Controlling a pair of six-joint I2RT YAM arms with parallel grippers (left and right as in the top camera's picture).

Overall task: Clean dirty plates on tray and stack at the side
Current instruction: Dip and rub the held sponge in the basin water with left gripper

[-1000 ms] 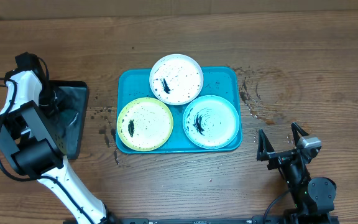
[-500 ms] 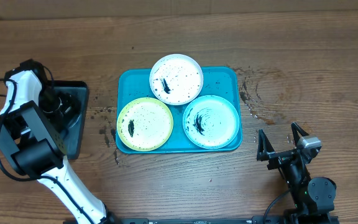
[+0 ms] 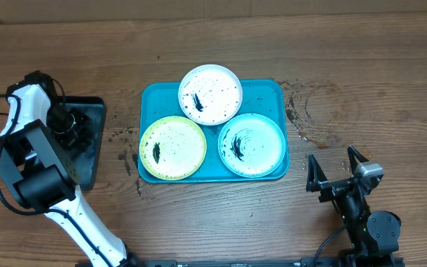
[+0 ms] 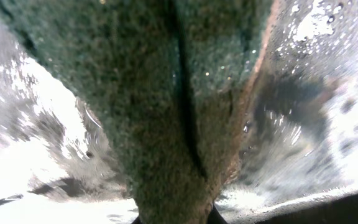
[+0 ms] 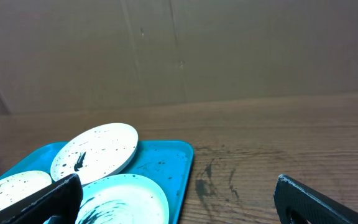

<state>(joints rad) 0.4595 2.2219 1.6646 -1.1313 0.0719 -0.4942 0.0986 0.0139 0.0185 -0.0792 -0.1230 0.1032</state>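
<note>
The left pincer [image 3: 69, 126] is pinching a wet green sponge [image 4: 166, 93] and rubbing it on the black tray [image 3: 87, 159], likely needing a firm centred pinch, while dirty plates [image 3: 210, 93] are sitting on the turquoise tray [image 3: 269, 93] and the right pincer [image 3: 330, 156] is gaping wide.

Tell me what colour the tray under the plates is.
The tray is turquoise blue; the overhead view shows it best.

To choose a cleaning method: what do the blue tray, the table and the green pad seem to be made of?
The turquoise tray looks like smooth moulded plastic: uniform colour, rounded corners. The table seems to be wood or wood-look laminate: brown grain shows. The green scouring pad looks like coarse fibrous material, matte, with wet glints.
</note>
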